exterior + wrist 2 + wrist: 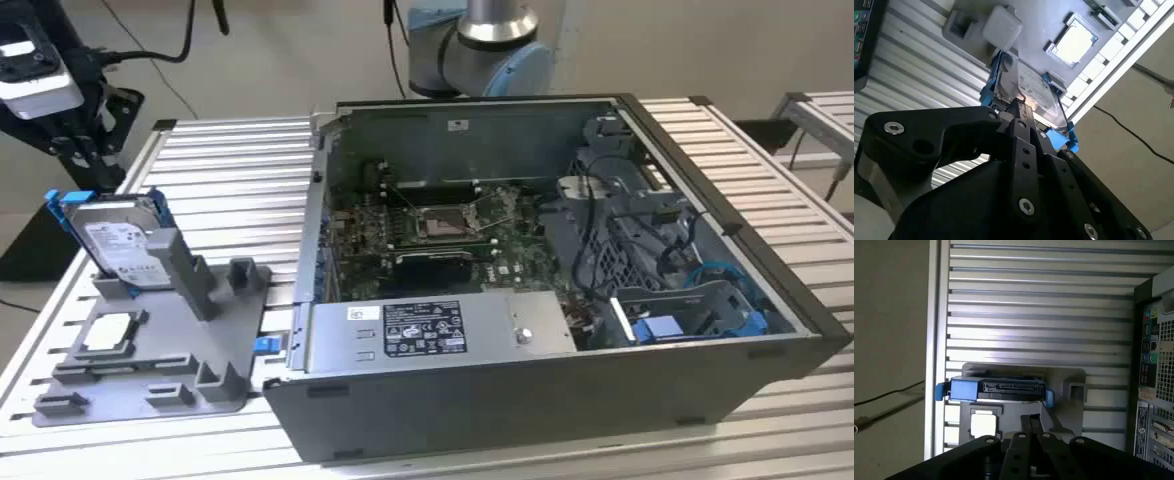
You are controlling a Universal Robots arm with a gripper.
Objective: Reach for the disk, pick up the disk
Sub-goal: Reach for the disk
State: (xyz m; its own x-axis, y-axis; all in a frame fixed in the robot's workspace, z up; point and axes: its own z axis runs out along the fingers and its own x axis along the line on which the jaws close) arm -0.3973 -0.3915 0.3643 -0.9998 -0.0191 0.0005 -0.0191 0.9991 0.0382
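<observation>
Disk (118,240) stood on end in grey holder (160,350), long axis vertical, below end effector (1032,418), which was pressed together, not touching it

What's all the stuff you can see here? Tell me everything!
disk: one, silver-grey in a blue bracket, standing upright in the holder at the exterior view's left.
holder: one, grey, on the table beside the computer case.
chip: one, small silver square, lying flat in the holder.
computer case: one, dark grey, open, middle of the table.
circuit board: one, green, inside the case.
table: one, silvery slats, under everything.
arm: one, grey and pale blue, behind the case.
gripper: one, black, jaws together, near the disk, holding nothing.
</observation>
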